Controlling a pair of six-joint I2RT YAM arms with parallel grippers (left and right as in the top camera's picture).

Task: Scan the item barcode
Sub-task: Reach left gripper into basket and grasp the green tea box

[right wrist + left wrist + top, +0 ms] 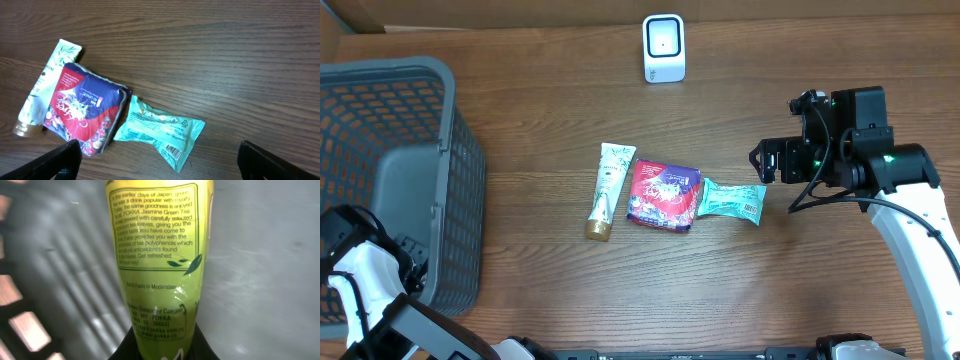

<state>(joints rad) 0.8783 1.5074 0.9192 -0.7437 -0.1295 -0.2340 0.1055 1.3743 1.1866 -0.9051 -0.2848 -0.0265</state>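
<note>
The wooden tabletop [770,300] carries a grey slotted basket [420,75] at its left edge and, near the middle, a row of a red-and-blue packet [662,194], a pale tube [609,188] to its left and a teal packet [730,201] to its right, with a white scanner [663,47] well apart at the far side. The right jaws hang spread wide above the teal packet, touching nothing. Down in the basket, the left jaws are clenched on a green tea bottle [157,255], its printed label facing the wrist camera.

right arm [912,240]: white shell | wrist: black, green lights | right claw [159,161]: black
</note>
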